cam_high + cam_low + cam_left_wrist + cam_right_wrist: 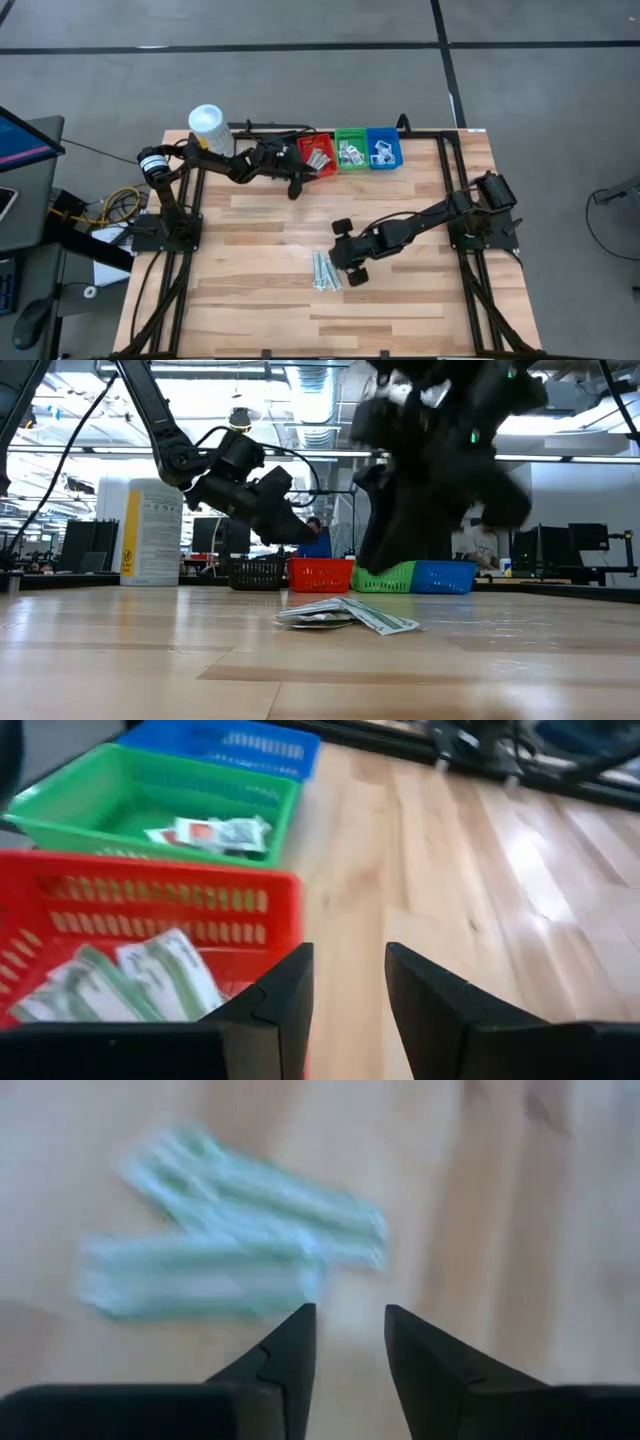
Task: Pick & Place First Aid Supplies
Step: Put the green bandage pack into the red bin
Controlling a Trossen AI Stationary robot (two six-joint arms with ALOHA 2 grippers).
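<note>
Left end effector [296,178] is hovering at the near edge of the red bin [318,155], upper middle of the high view, fingers spread a little with nothing between them. Its wrist camera is showing pale-green wrapped strips [120,982] already lying in that red bin. The green bin [351,149] is holding small white packets [210,833]; the blue bin [384,147] is also showing white contents from above, too small to identify.

Right end effector [345,262] is hanging low over the wooden surface [420,290] at centre frame, just beside a small pile of pale-green strips [326,270]. Its fingers are parted, empty, aimed at the edge of the pile.

Judgement: sorting is well along. All three coloured bins are carrying supplies, and the only loose items visible on the surface are this last pile of green strips. Remaining work looks like lifting those and carrying them to the red bin.
</note>
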